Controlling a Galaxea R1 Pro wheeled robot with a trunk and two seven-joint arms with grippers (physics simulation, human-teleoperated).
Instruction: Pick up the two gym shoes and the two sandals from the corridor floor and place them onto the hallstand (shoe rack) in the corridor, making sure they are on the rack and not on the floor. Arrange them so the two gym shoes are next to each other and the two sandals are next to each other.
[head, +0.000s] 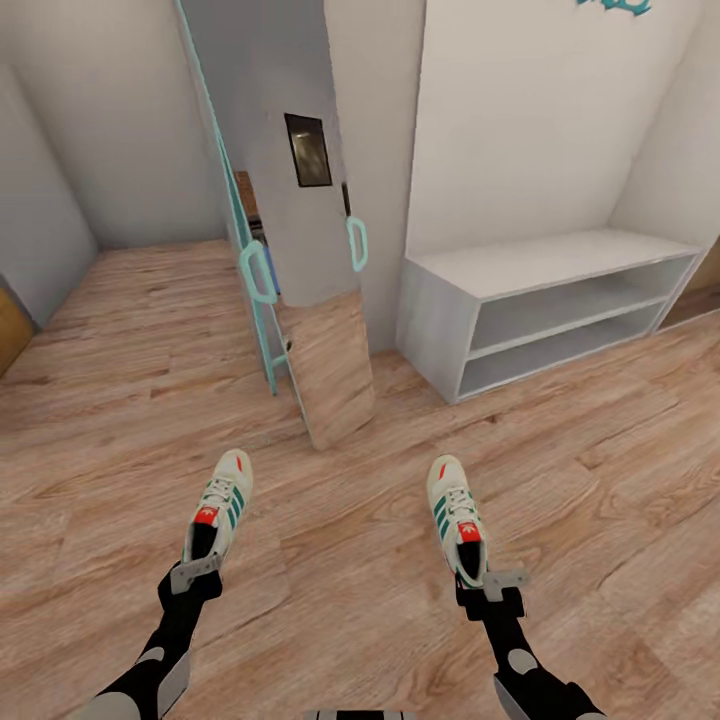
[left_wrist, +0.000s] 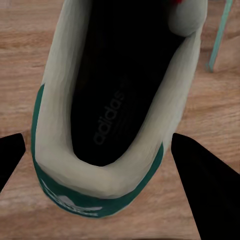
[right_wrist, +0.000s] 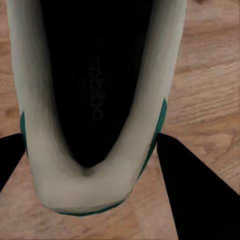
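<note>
Though held up over the light brown wood-grain plank floor (head: 120, 400) in the head view, one cream-white lace-up sneaker with green stripes (head: 218, 510) gripped at the heel by the left gripper (head: 196, 572) and its twin sneaker (head: 456, 518) by the right gripper (head: 488, 580), neither yet on the low white two-tier shelf unit (head: 540, 262) ahead to the right, no sandals seen. In the left wrist view, black fingers (left_wrist: 207, 190) flanking the heel of that shoe (left_wrist: 120, 150), apparently clamped on it. In the right wrist view, likewise the dark fingers (right_wrist: 195, 190) beside the other heel (right_wrist: 90, 185); so roughly at the carrying stage, all placing and the sandals judged left to do.
</note>
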